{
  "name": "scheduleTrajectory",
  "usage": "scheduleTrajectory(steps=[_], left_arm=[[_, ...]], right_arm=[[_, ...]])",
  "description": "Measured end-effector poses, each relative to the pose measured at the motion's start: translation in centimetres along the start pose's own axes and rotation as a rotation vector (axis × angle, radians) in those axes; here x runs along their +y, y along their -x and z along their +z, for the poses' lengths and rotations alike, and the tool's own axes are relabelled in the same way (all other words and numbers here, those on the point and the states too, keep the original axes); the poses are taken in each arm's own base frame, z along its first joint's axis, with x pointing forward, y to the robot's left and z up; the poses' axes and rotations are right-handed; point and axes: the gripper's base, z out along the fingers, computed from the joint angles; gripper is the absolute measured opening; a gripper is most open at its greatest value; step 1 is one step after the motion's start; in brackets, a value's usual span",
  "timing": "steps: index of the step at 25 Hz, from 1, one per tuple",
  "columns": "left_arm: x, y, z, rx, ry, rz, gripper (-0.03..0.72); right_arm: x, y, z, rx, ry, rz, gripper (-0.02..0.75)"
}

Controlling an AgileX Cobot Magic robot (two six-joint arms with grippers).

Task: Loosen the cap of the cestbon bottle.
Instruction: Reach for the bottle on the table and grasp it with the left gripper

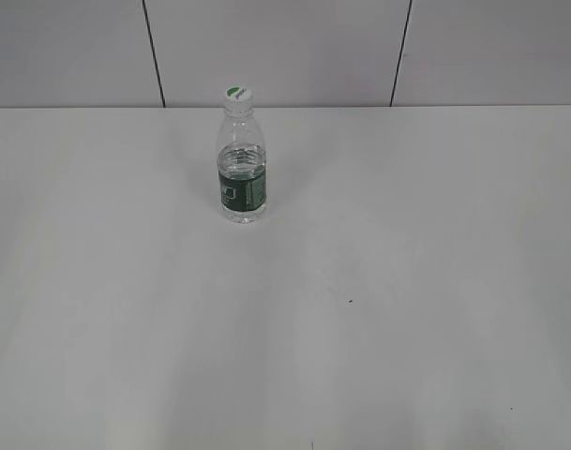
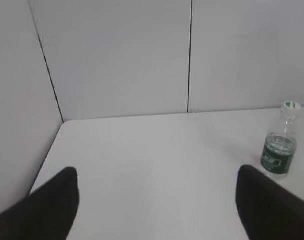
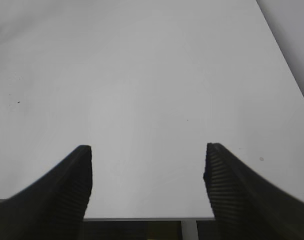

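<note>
Cestbon bottle standing upright on the desk, toward the far edge and slightly left of centre in the exterior view, long axis vertical. Cap seated on the ribbed neck, white with green mark on top; no sign of loosening to judge from, so step taken as not yet begun. Dark green label band around the lower body, clear contents above. Nothing touching the bottle. No arm present in the exterior view. Left gripper spread wide and empty, hovering above bare desk; bottle noted ahead and to the right of its right finger, apart from it, cap visible at the view's right edge. Right gripper likewise wide apart, nothing held, over the near desk edge; bottle absent from that view. Judged: left arm the better placed, bottle lying forward-right of it. Coming move judged to turn on one gripper closing around the upright body from the side while the other descends onto the cap along the vertical axis. Tipping risk noted for a light, narrow bottle if contacted off-centre.
</note>
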Motion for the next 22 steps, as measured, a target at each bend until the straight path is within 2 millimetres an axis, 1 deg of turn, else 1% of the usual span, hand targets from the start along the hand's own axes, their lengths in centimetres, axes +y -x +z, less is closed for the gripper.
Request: scheduleTrajectory(steps=[4, 8, 11, 12, 13, 18, 22], left_arm=[[0.1, 2.1, 1.8, -0.053, 0.000, 0.015, 0.576], [0.1, 4.0, 4.2, -0.080, -0.001, 0.032, 0.576], [0.1, 5.3, 6.6, -0.078, -0.001, 0.040, 0.576], [0.1, 5.9, 8.2, -0.084, -0.001, 0.043, 0.576], [0.1, 5.9, 8.2, -0.084, -0.001, 0.043, 0.576], [0.1, 7.0, 12.4, -0.142, 0.003, 0.055, 0.568], [0.1, 7.6, 15.3, -0.219, 0.014, 0.117, 0.561]], right_arm=[[0.0, 0.0, 0.0, 0.000, 0.000, 0.000, 0.536], [0.0, 0.0, 0.0, 0.000, 0.000, 0.000, 0.536], [0.0, 0.0, 0.0, 0.000, 0.000, 0.000, 0.536], [0.0, 0.0, 0.0, 0.000, 0.000, 0.000, 0.536], [0.0, 0.0, 0.0, 0.000, 0.000, 0.000, 0.536], [0.0, 0.0, 0.0, 0.000, 0.000, 0.000, 0.536], [0.0, 0.0, 0.0, 0.000, 0.000, 0.000, 0.536]])
